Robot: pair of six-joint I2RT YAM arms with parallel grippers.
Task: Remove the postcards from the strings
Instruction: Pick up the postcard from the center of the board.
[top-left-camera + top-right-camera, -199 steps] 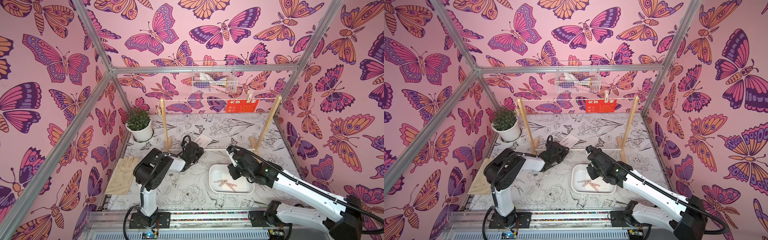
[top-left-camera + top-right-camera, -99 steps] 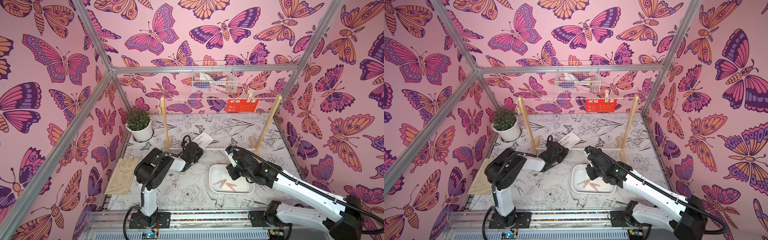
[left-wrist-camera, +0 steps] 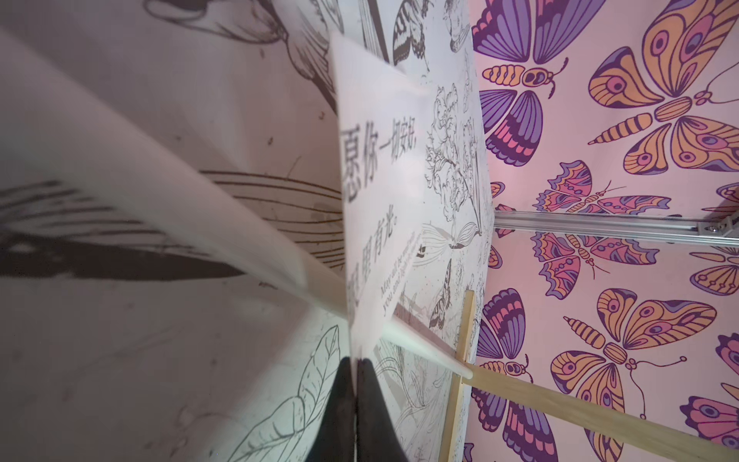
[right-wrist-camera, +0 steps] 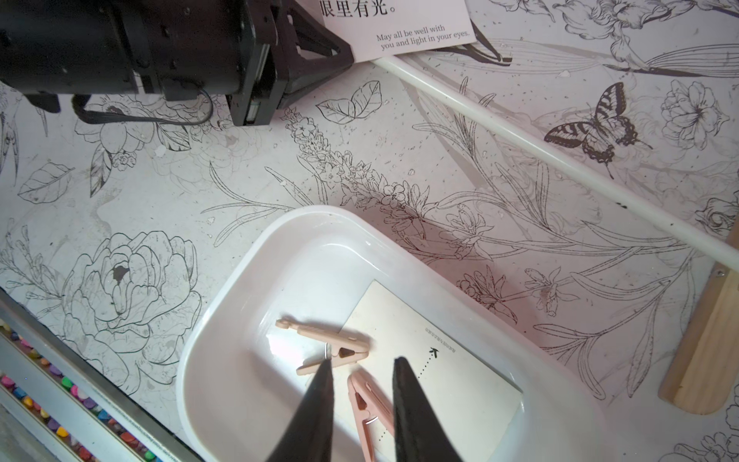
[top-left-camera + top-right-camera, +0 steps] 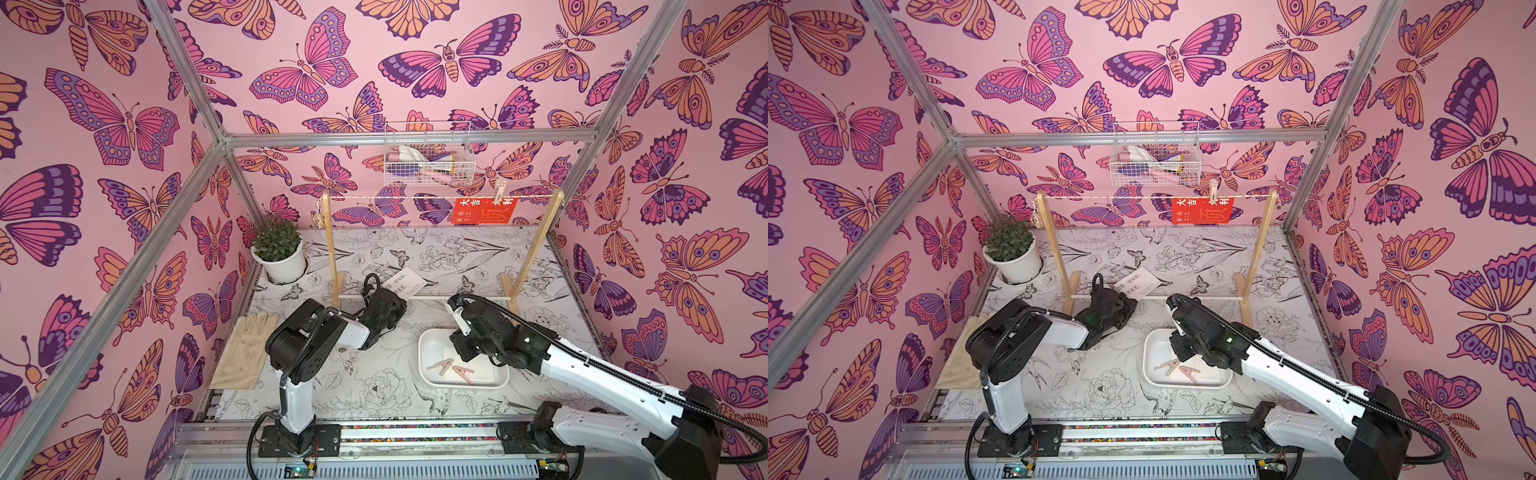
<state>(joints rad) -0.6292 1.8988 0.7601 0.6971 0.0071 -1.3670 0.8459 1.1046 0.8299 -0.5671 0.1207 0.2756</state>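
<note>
A red-orange postcard [image 5: 484, 211] hangs from the string [image 5: 415, 197] under one clothespin [image 5: 500, 192]. A white postcard [image 5: 405, 282] [image 3: 380, 180] lies tilted on the table behind the rack's white dowel. My left gripper [image 3: 356, 362] [image 5: 397, 293] is shut on its near corner. Another white postcard [image 4: 436, 368] lies flat in the white tray [image 4: 224, 280] [image 5: 424, 345]. My right gripper [image 4: 362, 362] hovers open just above the tray. A loose clothespin [image 4: 368, 404] lies under the gap between its fingers, and a second clothespin [image 4: 324, 340] lies beside it.
The wooden rack's posts [image 5: 330, 245] [image 5: 536, 249] and its low white dowel [image 5: 457, 297] cross the table's middle. A potted plant [image 5: 278, 253] stands at the back left, gloves [image 5: 245, 349] lie at the left edge, and a wire basket [image 5: 428, 162] hangs on the back wall.
My left gripper's jaws have closed onto the corner of the white postcard on the table. The right arm has barely moved over the tray.
</note>
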